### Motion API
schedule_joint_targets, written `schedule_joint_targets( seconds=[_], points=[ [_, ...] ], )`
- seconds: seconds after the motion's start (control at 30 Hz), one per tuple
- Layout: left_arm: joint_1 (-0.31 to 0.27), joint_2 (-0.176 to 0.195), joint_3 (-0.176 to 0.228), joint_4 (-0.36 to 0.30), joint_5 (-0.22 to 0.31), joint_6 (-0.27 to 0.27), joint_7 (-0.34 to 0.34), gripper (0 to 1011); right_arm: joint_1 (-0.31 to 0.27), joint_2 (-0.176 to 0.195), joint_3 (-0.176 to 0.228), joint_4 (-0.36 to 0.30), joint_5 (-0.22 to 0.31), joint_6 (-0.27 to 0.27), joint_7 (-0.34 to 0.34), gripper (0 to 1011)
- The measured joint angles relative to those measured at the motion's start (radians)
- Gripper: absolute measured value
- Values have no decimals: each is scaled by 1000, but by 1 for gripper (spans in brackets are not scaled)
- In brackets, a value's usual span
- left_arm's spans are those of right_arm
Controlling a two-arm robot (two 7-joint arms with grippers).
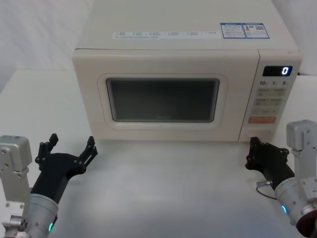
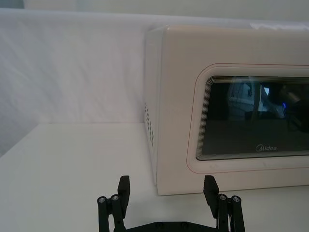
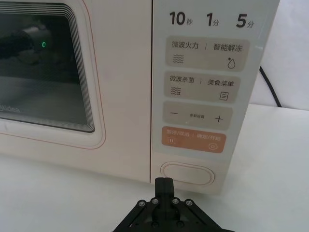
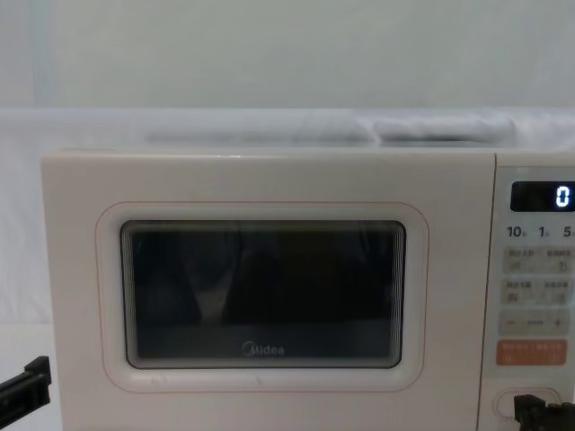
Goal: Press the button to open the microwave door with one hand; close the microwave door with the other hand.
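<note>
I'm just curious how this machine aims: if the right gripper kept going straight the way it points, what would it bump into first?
Most likely the button: the right gripper, shut, points right at it, low on the microwave panel. The gap is hard to judge.

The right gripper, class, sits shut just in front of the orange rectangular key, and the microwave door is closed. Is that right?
One thing is wrong. In the right wrist view the right gripper, shut, sits in front of the button, the wide cream oval below the orange key. The microwave door is closed.
</note>
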Motion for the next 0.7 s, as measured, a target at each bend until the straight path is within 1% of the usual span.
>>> schedule_joint_targets(
  seconds=[0.7],
  points=[
    [0,0,0,0,0,0,0,1001,51,-23,17,82,1,-31,4,0]
  ],
)
